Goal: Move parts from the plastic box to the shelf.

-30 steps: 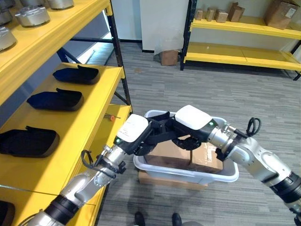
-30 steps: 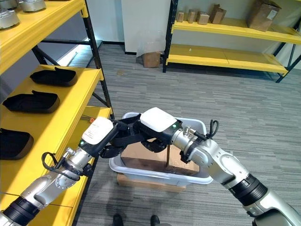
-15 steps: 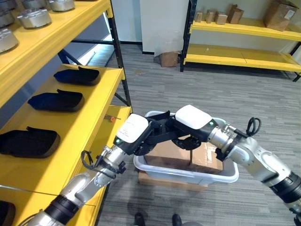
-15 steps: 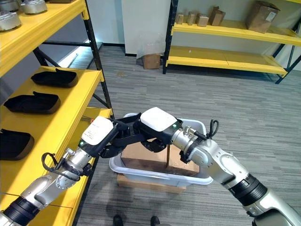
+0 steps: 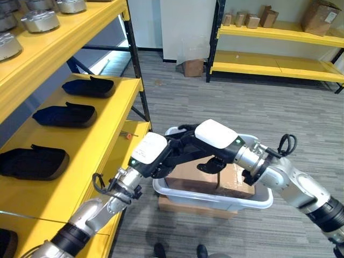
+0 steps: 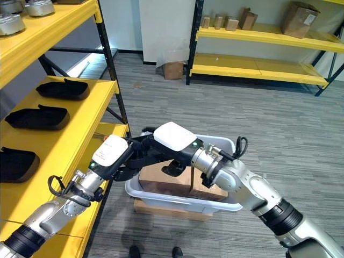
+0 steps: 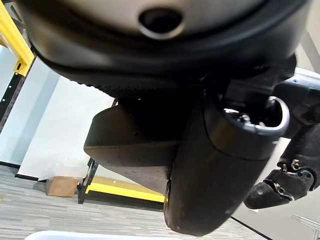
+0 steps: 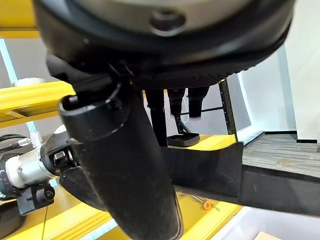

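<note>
Left hand [image 5: 161,156]: white-backed, above the near-left corner of the plastic box, fingers curled onto one end of a black part, thumb pressed on it in the left wrist view.
Right hand [image 5: 212,145]: white-backed, over the middle of the box, fingers and thumb opening to let go of the other end of the same part in the right wrist view.
Black part [image 8: 210,167]: long, dark, tray-like, held by the left hand above the box, clear of the cardboard below.
Plastic box [image 5: 258,200]: pale grey, on the floor beside the yellow shelf, resting on a flat piece of cardboard.
Box contents: brown cardboard pieces [image 5: 191,174] lying inside.
Yellow shelf [image 5: 102,140]: at left, middle level bearing three black parts [image 5: 63,114] in a row, well apart from each other.
Upper level: round silver metal parts [image 5: 43,19] standing near the edge.
Far shelf [image 5: 274,59]: yellow, across the grey carpet, with small brown cartons on top.
</note>
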You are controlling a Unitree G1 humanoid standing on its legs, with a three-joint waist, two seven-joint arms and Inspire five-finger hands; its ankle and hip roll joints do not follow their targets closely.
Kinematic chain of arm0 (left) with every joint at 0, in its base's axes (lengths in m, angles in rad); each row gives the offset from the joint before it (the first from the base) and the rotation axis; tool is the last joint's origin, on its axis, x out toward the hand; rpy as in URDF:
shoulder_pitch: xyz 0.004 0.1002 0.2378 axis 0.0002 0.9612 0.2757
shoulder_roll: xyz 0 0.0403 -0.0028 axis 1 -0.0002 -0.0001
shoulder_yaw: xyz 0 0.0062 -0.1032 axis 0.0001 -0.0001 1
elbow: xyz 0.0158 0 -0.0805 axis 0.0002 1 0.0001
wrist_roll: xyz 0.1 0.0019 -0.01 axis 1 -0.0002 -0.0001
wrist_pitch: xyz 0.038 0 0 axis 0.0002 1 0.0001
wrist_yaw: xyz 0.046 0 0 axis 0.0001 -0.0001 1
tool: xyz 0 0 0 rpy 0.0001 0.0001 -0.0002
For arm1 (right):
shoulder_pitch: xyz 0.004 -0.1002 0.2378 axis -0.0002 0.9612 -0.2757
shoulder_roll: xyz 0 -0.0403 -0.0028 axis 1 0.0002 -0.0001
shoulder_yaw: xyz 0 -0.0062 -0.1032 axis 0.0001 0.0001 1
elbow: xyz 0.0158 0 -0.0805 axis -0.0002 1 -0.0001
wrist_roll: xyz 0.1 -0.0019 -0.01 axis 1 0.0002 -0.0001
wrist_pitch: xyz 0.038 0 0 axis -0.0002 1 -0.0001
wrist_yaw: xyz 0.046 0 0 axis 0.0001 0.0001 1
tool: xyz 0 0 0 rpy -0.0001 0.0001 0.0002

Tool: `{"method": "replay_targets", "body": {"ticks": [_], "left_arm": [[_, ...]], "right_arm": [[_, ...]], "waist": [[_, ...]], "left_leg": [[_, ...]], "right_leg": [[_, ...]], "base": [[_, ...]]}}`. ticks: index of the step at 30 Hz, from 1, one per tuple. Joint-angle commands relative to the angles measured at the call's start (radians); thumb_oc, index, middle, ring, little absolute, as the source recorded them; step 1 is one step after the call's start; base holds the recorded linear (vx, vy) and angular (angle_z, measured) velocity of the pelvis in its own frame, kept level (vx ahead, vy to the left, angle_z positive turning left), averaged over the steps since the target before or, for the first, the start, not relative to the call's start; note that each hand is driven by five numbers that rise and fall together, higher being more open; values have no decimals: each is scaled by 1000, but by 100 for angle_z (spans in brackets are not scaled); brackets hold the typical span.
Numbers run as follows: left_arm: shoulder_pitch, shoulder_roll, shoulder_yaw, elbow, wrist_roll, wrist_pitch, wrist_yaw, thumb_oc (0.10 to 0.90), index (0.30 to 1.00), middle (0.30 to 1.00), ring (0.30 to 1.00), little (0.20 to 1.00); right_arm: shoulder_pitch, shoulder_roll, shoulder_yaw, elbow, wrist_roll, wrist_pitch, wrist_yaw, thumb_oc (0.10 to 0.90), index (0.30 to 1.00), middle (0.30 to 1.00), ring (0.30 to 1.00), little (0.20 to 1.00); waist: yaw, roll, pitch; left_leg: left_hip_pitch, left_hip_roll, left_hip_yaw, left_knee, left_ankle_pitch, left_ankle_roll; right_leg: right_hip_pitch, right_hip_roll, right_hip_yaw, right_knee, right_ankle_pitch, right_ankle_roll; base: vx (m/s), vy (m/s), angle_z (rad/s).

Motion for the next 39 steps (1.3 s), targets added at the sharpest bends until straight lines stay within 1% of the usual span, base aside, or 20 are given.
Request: {"method": "replay_targets", "body": {"ticks": [1,3,4,6,8,12,16,18,20,21,22,23,25,26,28,30,31,34,37,39], "left_arm": [[-129,-73,-10,28,-1,-46,82,400,300,300,300,300],[-116,-79,1,33,6,-42,88,400,300,300,300,300],[-100,-78,15,42,16,-45,96,400,300,300,300,300],[-94,-78,22,47,21,-48,97,400,300,300,300,300],[-78,-77,32,56,30,-48,105,400,300,300,300,300],[-69,-75,33,78,31,-51,124,400,300,300,300,300],[-49,-78,59,87,36,-39,138,400,300,300,300,300],[-48,-77,60,85,35,-38,137,400,300,300,300,300],[-26,-75,83,75,47,-35,139,400,300,300,300,300],[-24,-74,85,73,48,-34,139,400,300,300,300,300],[-11,-72,97,63,52,-27,143,400,300,300,300,300],[-5,-70,100,61,52,-25,148,400,300,300,300,300],[2,-72,107,54,57,-15,154,400,300,300,300,300],[2,-72,106,54,56,-15,154,400,300,300,300,300],[21,-73,136,27,56,0,162,400,300,300,300,300],[34,-68,146,8,57,14,161,400,300,300,300,300],[53,-63,164,-23,65,29,177,400,300,300,300,300],[86,-54,203,-83,55,40,181,400,300,300,300,300],[115,-48,232,-124,55,36,194,400,300,300,300,300],[148,-49,256,-153,52,30,214,400,300,300,300,300]], "right_arm": [[-104,54,-110,-161,147,4,-71,900,1000,1000,1000,1000],[-102,58,-132,-191,201,58,-23,900,1000,1000,1000,1000],[-91,53,-160,-223,260,112,23,900,1000,1000,1000,1000],[-83,50,-174,-240,274,142,42,900,1000,1000,1000,1000],[-76,38,-195,-250,331,204,38,900,1000,1000,1000,1000],[-65,28,-240,-244,398,228,6,900,1000,1000,1000,1000],[-1,26,-353,-253,473,231,-24,900,1000,1000,1000,1000],[6,25,-362,-256,481,232,-24,900,1000,1000,1000,1000],[66,31,-429,-265,545,203,-52,900,1000,1000,1000,1000],[73,32,-435,-268,552,202,-62,900,1000,1000,1000,1000],[110,49,-470,-262,585,160,-92,900,1000,1000,1000,1000],[135,64,-491,-259,605,139,-98,900,1000,1000,1000,1000],[168,89,-515,-253,631,101,-115,900,1000,1000,1000,1000],[170,89,-516,-253,631,101,-115,900,1000,1000,1000,1000],[245,151,-549,-235,626,66,-180,900,1000,1000,1000,1000],[272,176,-549,-217,628,46,-197,900,1000,1000,1000,1000],[317,218,-541,-161,607,20,-236,900,1000,1000,1000,1000],[342,239,-527,-102,645,8,-254,900,1000,1000,1000,1000],[340,257,-494,-55,640,-5,-261,900,1000,1000,1000,1000],[335,275,-461,-10,650,-17,-257,900,1000,1000,1000,1000]], "waist": [[12,-5,-99],[10,-4,-98],[6,-6,-98],[5,-8,-97],[1,-10,-99],[-5,-11,-98],[-16,-9,-98],[-15,-9,-98],[-22,-5,-96],[-22,-5,-96],[-25,-1,-93],[-25,1,-94],[-24,5,-89],[-24,5,-91],[-18,17,-81],[-15,21,-78],[1,34,-61],[25,45,-46],[43,52,-35],[69,60,-19]], "left_leg": [[56,53,-43,-7,-144,-38],[57,52,-40,-7,-146,-38],[57,52,-35,-7,-145,-40],[57,52,-34,-7,-145,-41],[61,52,-29,-7,-152,-41],[57,51,-25,-7,-144,-40],[56,52,-21,-7,-142,-41],[56,52,-21,-7,-142,-41],[52,53,-20,-7,-141,-40],[52,53,-20,-7,-141,-40],[49,54,-20,-7,-139,-41],[51,54,-23,-7,-147,-42],[45,54,-26,-7,-137,-41],[49,54,-28,-7,-146,-42],[35,56,-38,-7,-131,-41],[28,57,-47,-7,-126,-43],[10,61,-67,-7,-110,-48],[-14,65,-92,-7,-90,-57],[-36,67,-114,-7,-77,-70],[-62,71,-127,-7,-52,-81]], "right_leg": [[-31,-4,-61,38,-58,35],[-30,-4,-62,34,-56,34],[-30,-4,-64,32,-55,34],[-30,-3,-63,32,-54,33],[-25,-3,-63,29,-58,34],[-32,-2,-62,32,-52,31],[-34,0,-61,37,-53,30],[-35,0,-61,38,-53,30],[-38,3,-57,40,-55,28],[-37,3,-57,40,-55,28],[-40,6,-56,43,-57,27],[-36,7,-57,44,-66,27],[-41,10,-59,50,-65,23],[-36,9,-59,48,-71,25],[-42,17,-61,59,-76,15],[-45,21,-64,65,-83,11],[-49,28,-76,72,-93,-2],[-45,32,-104,69,-101,-13],[-40,36,-128,69,-113,-21],[-37,41,-149,74,-121,-31]], "base": [[-31,10,-1],[0,0,0],[0,0,0],[0,0,0],[0,0,0],[-19,0,0],[0,0,0],[0,0,0],[-43,-21,-2],[-37,-25,-2],[0,0,0],[-21,-37,0],[-18,-19,0],[-71,-55,0],[-70,-72,1],[-78,-95,5],[-132,-147,8],[-97,-117,22],[-40,-79,28],[-62,-52,23]]}}
